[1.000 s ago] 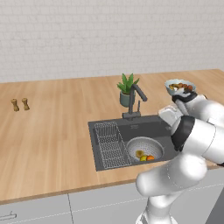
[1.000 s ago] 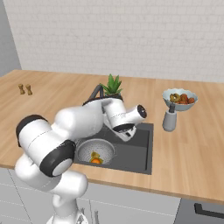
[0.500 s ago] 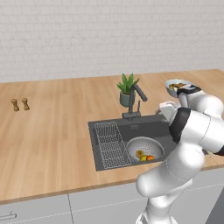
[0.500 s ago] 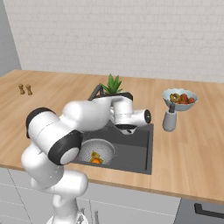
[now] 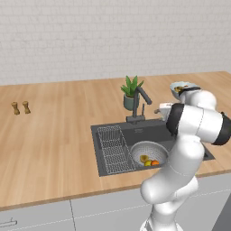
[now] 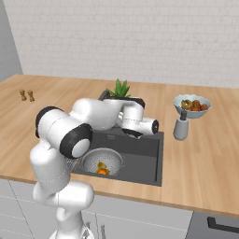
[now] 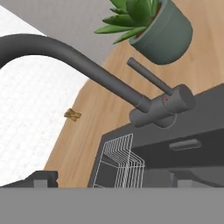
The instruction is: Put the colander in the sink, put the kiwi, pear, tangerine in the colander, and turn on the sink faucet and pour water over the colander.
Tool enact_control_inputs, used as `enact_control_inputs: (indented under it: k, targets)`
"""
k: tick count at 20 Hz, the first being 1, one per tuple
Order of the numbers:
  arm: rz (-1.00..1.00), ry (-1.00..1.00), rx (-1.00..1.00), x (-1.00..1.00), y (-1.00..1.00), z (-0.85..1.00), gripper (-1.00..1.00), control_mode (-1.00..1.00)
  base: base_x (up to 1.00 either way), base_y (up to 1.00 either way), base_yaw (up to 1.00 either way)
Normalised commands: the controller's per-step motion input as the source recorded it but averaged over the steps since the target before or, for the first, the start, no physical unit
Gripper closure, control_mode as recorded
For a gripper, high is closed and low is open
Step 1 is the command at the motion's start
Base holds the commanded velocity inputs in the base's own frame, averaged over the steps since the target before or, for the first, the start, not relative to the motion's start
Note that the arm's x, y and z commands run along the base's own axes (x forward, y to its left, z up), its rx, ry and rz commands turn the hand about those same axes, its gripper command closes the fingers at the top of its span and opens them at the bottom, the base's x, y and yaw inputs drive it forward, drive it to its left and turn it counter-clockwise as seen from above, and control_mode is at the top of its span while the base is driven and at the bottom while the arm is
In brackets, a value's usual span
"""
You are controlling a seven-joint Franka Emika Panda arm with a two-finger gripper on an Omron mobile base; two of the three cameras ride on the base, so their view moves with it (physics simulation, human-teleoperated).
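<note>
the end effector [image 7: 111, 177] stands wide apart, holding nothing, close before the dark grey angular sink faucet [image 7: 109, 85]. the silver perforated colander [image 5: 149, 154] sits in the dark recessed sink [image 5: 135, 133], holding the orange tangerine [image 5: 154, 163].

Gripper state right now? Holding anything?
Gripper: open and empty, its tips wide apart, pointed at the sink faucet without touching it.
</note>
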Motion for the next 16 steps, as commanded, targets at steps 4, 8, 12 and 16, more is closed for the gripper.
enact_control_inputs:
  k: [4,8,12,16]
  targets:
    - [0.0,-0.01,0.04,0.48,0.09,0.0,-1.0,-1.0,0.0,0.0,0.0]
    - [0.0,0.0,0.0,0.5,0.14,0.0,-1.0,-1.0,0.0,0.0,0.0]
    - [-0.01,0.0,0.0,0.56,0.17,-0.09,-1.0,-1.0,0.0,0.0,0.0]
    - [-0.01,0.0,0.0,0.48,0.1,-0.18,-1.0,-1.0,0.0,0.0,0.0]
